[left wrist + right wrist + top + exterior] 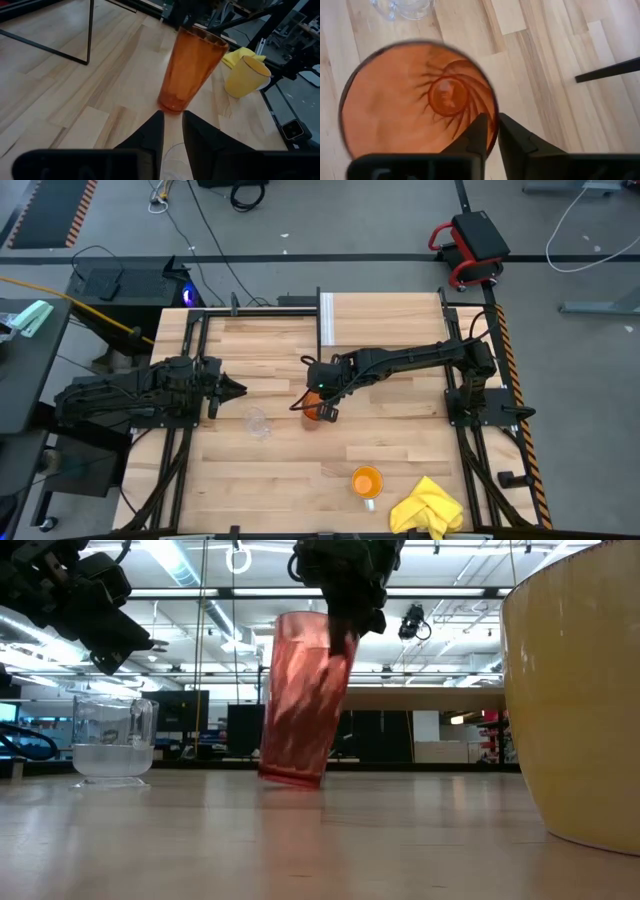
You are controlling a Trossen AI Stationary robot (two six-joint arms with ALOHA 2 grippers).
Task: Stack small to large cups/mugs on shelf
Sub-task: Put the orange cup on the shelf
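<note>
Right now the right gripper (490, 131) is pinched on the rim of the tall tumbler (300, 700), one dark finger inside the wall and one outside, near the middle of the tabletop (260, 480). Directly below those fingers the tumbler leans, tipped onto one edge of its base; it is translucent dark orange plastic, tapering to a narrow foot, with swirled ridges that spiral down to a round bottom when seen from above. Just beside it, toward the left arm, stands the small clear glass (113, 740), upright, thick-based and with a handle. Beyond that glass the left gripper (238, 389) hovers off the wood, its pointed fingers only slightly apart and holding nothing. Well away from the right gripper, near the table's front edge, sits the shorter yellow mug (367, 481), smooth and opaque, with a crumpled yellow cloth (430, 508) just beside it. Behind the right gripper is the shelf (385, 307), a pale wooden board with a white end panel.
</note>
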